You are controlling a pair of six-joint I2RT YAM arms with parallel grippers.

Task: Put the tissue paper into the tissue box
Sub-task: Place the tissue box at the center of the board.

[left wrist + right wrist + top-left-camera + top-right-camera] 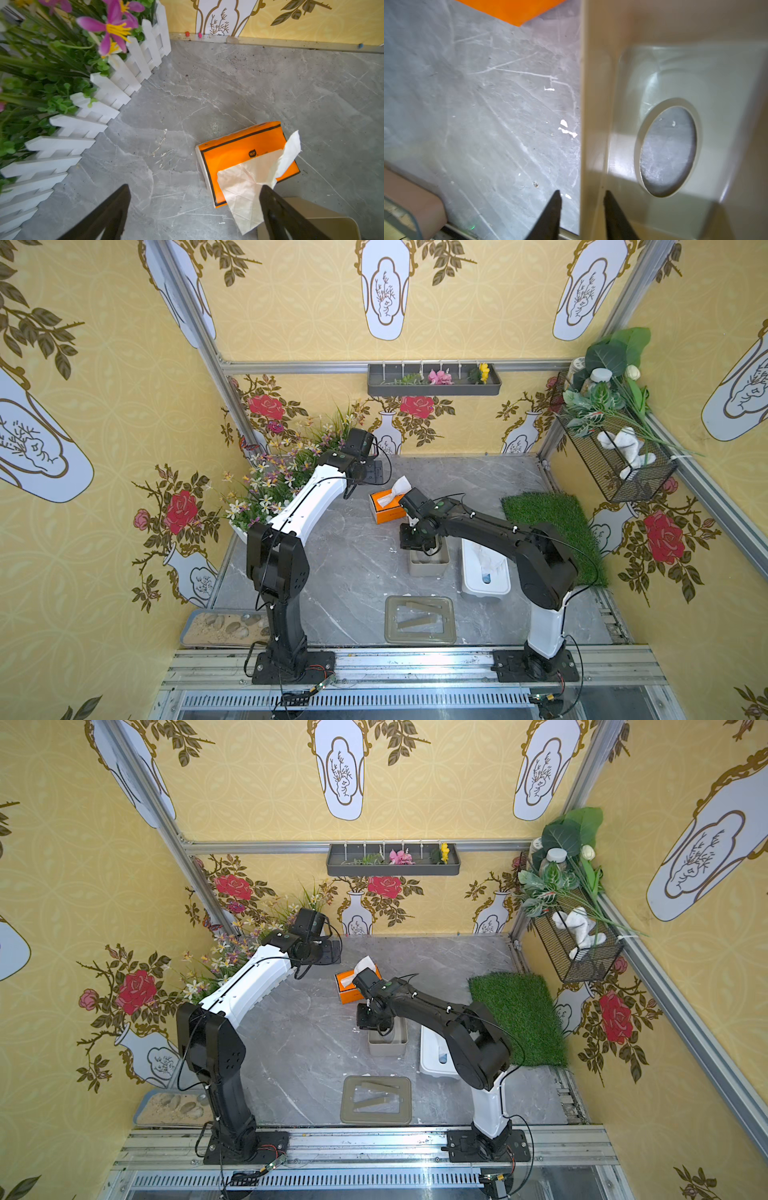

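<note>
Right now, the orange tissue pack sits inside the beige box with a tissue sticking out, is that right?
Not quite. The pack is not inside the box; it lies on the table beside it, as the left wrist view shows. A tissue does stick out of the pack.

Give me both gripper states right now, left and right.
Left gripper: open, holding nothing.
Right gripper: open, jaws either side of the beige box wall, not clamped on it.
</note>
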